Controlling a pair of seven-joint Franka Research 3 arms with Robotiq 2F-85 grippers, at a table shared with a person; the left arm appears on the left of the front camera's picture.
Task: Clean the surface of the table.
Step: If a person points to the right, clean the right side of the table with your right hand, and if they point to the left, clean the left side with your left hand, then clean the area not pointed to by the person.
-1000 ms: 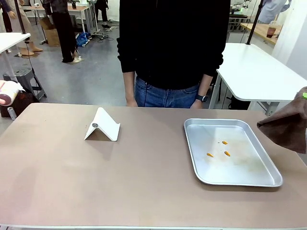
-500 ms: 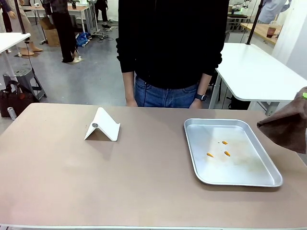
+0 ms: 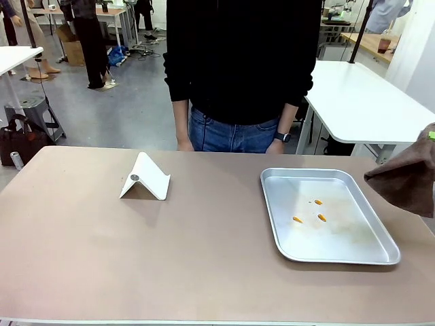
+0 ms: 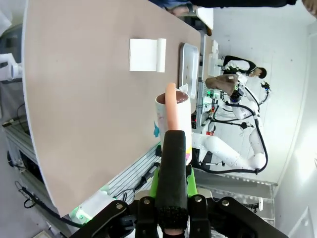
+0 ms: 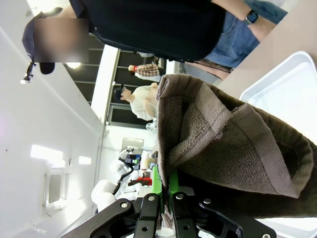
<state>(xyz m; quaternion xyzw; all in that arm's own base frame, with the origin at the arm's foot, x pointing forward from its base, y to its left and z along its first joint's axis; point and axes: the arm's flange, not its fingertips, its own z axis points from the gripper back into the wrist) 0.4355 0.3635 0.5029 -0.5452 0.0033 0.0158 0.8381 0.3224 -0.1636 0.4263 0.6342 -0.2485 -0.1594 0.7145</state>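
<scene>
**Both pincers shut on loads, table ahead of them**

Right pincer: jaws clamped on a brown cloth. The cloth bunches up in front of the fingers, held in the air. The table lies below it and stretches off to its left. Nearest to the cloth on that side is a metal tray flat on the table top, with three small orange bits in it.

Left pincer: jaws closed on a white cup with a dark inside. A pink strip runs up between the fingers; cannot tell whether it is the handle. The table top spreads ahead of this pincer, beyond the cup. A white folded stand sits on it farther out, the tray beyond that.

A person stands at the table's far edge, opposite both pincers.
</scene>
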